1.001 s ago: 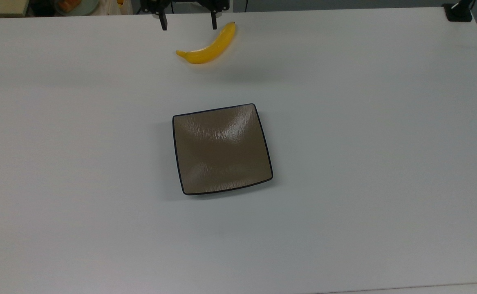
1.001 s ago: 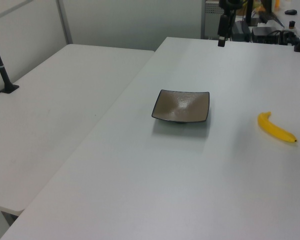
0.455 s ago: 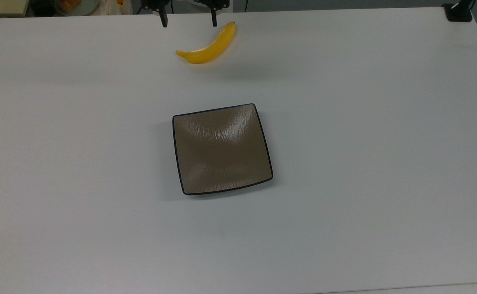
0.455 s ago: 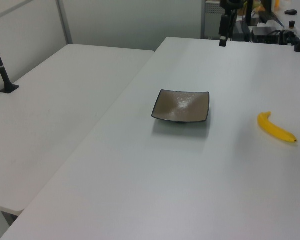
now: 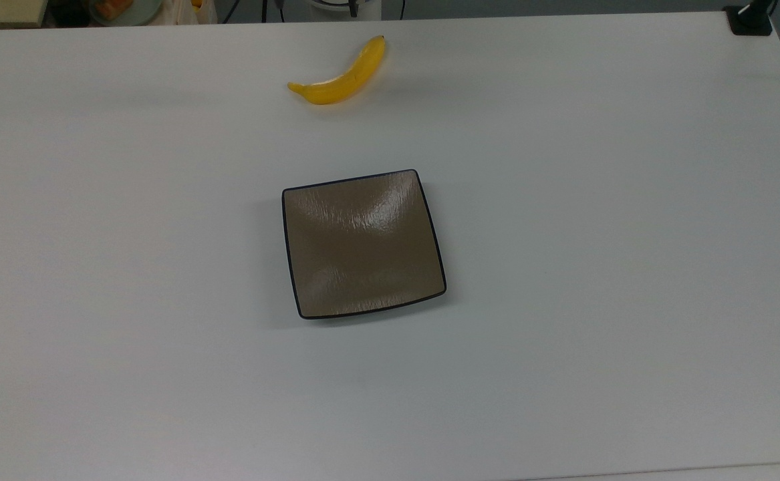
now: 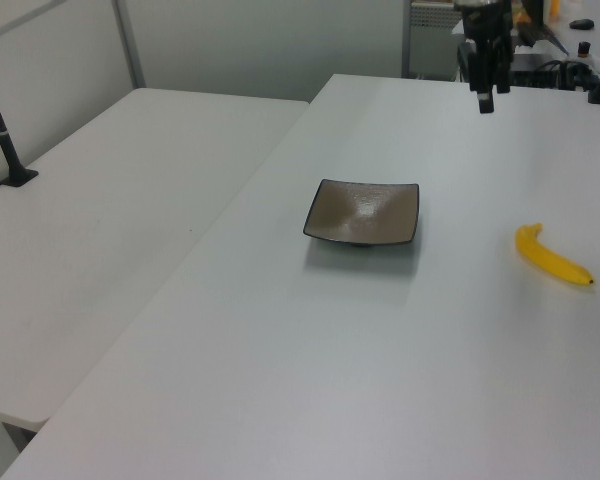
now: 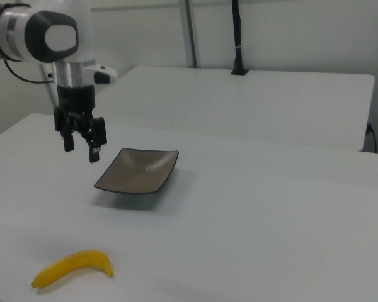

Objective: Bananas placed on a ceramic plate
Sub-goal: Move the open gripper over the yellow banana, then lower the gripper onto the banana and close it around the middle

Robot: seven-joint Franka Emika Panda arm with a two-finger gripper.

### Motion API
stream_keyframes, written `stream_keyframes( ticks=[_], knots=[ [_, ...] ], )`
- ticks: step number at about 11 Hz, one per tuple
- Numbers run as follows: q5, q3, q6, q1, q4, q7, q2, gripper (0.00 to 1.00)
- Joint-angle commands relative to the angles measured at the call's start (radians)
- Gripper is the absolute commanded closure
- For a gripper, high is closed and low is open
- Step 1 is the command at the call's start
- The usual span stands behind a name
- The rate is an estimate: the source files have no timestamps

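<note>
The banana [image 5: 341, 78] lies on the white counter [image 5: 563, 267], near the far edge in the top view and well apart from the plate [image 5: 361, 244], which sits bare at the middle. In the right view the end effector [image 7: 80, 147] hangs in the air above the counter, well above plate and banana in height but over neither, with its two fingers spread wide and nothing held between them. The step in hand is judged to be the approach to the banana, so the task is at its start.

For a sound grasp, the end effector is best brought over the banana's thick middle, with the fingers turned across the curve rather than along it, so that the narrow width is spanned. A straight descent is advised until the fingertips flank the fruit just above the counter. The skin looks glossy and smooth, so a grip off centre may let it swing or slip; a centred hold should keep it level for the carry.
</note>
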Motion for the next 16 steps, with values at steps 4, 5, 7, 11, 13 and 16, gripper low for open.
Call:
stream_keyframes(
  ticks=[4, 5, 7, 11, 13, 16],
  knots=[
    [0.077, 0.004, 0.080, -0.009, -0.318, 0.263, -0.129, 0.00],
    [0.091, 0.004, 0.122, -0.020, -0.376, 0.284, -0.154, 0.00],
    [0.107, 0.004, 0.199, -0.026, -0.450, 0.352, -0.168, 0.00],
    [0.107, 0.010, 0.470, -0.018, -0.628, 0.514, -0.189, 0.00],
    [0.107, 0.027, 0.553, -0.018, -0.688, 0.553, -0.189, 0.00],
    [0.105, 0.079, 0.654, -0.026, -0.769, 0.580, -0.189, 0.00]
  ],
)
